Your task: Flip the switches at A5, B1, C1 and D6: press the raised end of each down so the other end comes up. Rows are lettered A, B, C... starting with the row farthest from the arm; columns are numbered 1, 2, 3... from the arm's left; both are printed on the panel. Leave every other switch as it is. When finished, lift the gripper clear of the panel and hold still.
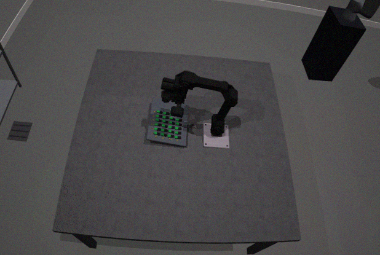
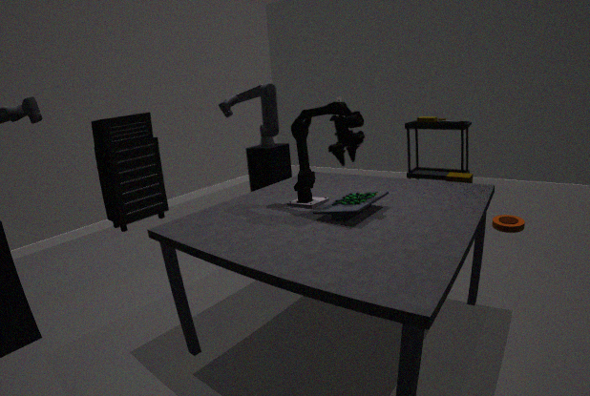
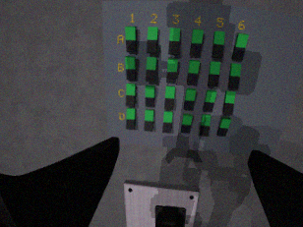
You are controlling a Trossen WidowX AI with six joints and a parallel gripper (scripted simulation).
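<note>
The switch panel [image 1: 149, 135] [image 2: 331, 209] [image 3: 113, 92] is tilted and carries rows A to D and columns 1 to 6 of green-and-black switches. In the wrist view, A5 [image 3: 218, 44], B1 [image 3: 130, 68], C1 [image 3: 130, 95] and D6 [image 3: 223, 126] all show their green half toward the far side. Which end of each is raised is hard to tell in this dim light. My gripper [image 2: 348, 162] [image 3: 184, 150] is open and empty, well above the panel and touching no switch. In the top view the arm hides part of the panel's column 6 side.
The arm's white base plate [image 1: 209, 142] [image 3: 138, 207] is fixed on the grey table [image 1: 172, 194] [image 2: 286, 239], beside the panel's near edge. Shadows of the arm fall across the panel. A shelf [image 2: 438, 124] and another robot [image 2: 269, 106] stand beyond the table.
</note>
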